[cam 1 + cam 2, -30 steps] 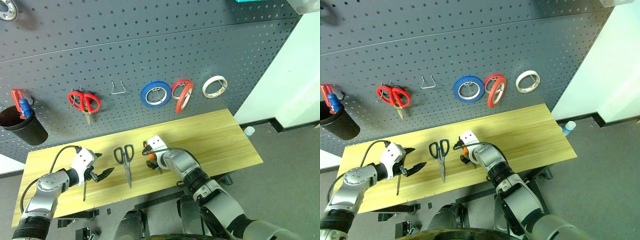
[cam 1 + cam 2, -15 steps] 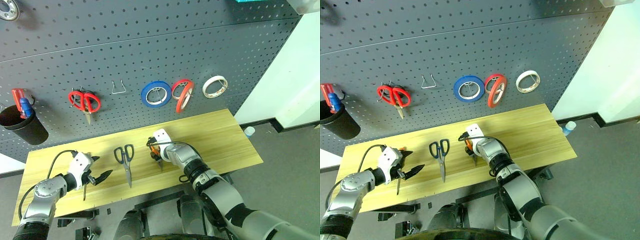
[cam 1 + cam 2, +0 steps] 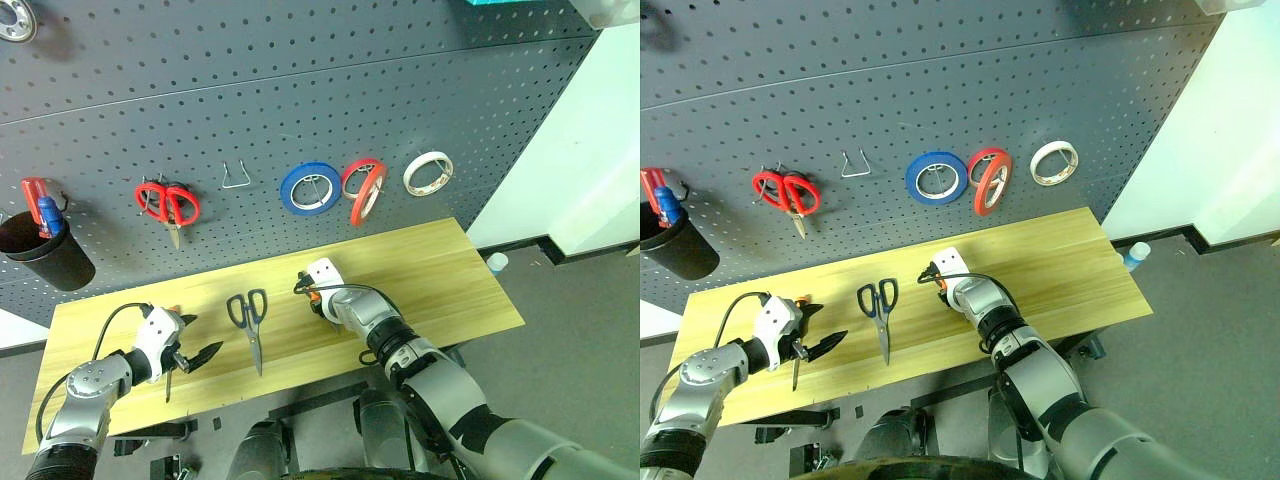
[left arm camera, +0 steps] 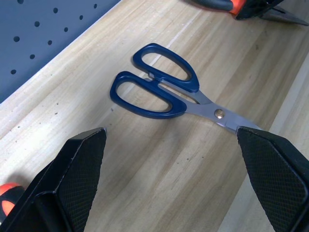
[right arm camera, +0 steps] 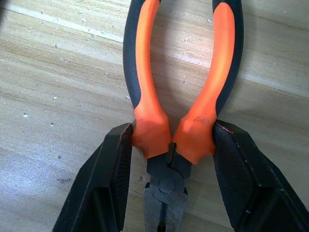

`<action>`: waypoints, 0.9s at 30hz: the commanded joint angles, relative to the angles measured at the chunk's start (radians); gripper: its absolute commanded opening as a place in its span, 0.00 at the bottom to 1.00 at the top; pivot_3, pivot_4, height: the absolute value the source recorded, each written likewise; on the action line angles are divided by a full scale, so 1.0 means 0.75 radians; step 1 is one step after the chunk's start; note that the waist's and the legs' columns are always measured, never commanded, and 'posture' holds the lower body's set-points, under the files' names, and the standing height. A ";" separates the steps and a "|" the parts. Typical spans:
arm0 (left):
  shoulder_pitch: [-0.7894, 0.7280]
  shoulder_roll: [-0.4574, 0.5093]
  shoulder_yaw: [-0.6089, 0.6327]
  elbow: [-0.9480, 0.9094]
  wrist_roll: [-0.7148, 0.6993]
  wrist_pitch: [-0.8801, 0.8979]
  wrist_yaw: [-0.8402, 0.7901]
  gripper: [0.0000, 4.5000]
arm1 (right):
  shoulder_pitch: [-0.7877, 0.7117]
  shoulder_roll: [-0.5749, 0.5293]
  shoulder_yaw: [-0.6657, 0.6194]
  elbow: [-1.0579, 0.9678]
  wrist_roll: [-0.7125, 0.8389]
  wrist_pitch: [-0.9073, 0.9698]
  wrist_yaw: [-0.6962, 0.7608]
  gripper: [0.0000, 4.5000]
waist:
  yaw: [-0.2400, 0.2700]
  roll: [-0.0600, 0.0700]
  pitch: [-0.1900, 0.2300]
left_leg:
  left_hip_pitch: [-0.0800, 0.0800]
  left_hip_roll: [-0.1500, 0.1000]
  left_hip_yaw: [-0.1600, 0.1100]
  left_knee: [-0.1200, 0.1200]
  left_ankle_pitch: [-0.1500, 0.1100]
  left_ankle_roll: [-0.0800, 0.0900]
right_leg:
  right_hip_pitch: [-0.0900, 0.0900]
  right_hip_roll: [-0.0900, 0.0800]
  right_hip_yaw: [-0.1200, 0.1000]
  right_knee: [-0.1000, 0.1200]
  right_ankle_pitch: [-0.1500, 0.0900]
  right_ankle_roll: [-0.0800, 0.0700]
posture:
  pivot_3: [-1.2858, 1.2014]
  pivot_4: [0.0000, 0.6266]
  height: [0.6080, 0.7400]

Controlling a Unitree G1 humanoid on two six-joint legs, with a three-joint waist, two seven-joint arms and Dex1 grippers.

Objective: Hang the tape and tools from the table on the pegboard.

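The orange-and-black pliers lie on the light wood table, and my right gripper is shut on them, a pad against each handle just above the pivot. From the head camera, the right gripper covers most of the pliers. The dark blue scissors lie flat to the left of it. My left gripper hovers open further left, over the slim screwdriver, pointing at the scissors. The solid red tape hangs on the pegboard.
On the pegboard hang red-handled scissors, an empty wire hook, a blue roll and a white roll. A black cup at the left holds small tools. A bottle stands on the floor past the table's right end.
My right gripper edged forward over the pliers and its fingers closed onto the handles. The left gripper stayed open and in place.
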 commanded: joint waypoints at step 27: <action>0.016 -0.121 0.183 -0.253 -0.311 -0.140 -0.141 1.00 | -0.002 -0.258 0.070 -1.323 0.081 -0.488 0.671 0.46 | -0.002 -0.011 -0.008 | -0.024 -0.001 0.001 0.002 0.001 -0.003 | -0.024 -0.003 0.000 0.000 0.001 -0.001 | 0.43 0.10 0.98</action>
